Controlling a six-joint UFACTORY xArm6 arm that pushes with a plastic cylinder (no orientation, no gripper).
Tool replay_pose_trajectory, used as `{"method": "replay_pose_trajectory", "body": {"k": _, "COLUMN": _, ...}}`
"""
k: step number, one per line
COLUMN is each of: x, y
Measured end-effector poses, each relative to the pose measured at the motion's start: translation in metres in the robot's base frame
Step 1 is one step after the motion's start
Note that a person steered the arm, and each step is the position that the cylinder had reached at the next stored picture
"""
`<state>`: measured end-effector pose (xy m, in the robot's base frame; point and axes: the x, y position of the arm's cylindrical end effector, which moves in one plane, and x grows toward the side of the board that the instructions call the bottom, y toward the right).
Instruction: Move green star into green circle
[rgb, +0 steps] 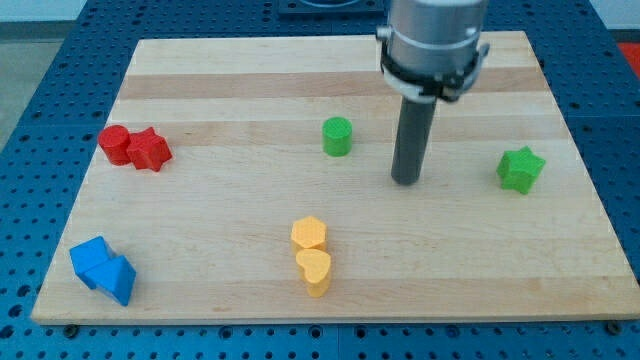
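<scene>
The green star (521, 168) lies near the board's right edge. The green circle (337, 136), a short cylinder, stands near the middle of the board, toward the view's top. My tip (406, 180) rests on the board between them, closer to the green circle, to its right and slightly lower. It touches neither block.
A red circle (114, 143) and a red star (149, 149) touch each other at the left. Two blue blocks (102, 268) sit at the bottom left. A yellow hexagon (309, 234) and a yellow heart (315, 270) sit at the bottom middle. The wooden board (200, 230) ends at a blue pegboard frame.
</scene>
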<state>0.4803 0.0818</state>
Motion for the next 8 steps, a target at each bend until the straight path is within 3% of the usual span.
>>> {"method": "replay_pose_trajectory", "body": {"k": 1, "x": 0.052, "y": 0.029}}
{"method": "replay_pose_trajectory", "body": {"k": 2, "x": 0.069, "y": 0.103}}
{"method": "replay_pose_trajectory", "body": {"k": 3, "x": 0.057, "y": 0.167}}
{"method": "replay_pose_trajectory", "body": {"k": 4, "x": 0.015, "y": 0.190}}
{"method": "replay_pose_trajectory", "body": {"k": 8, "x": -0.026, "y": 0.152}}
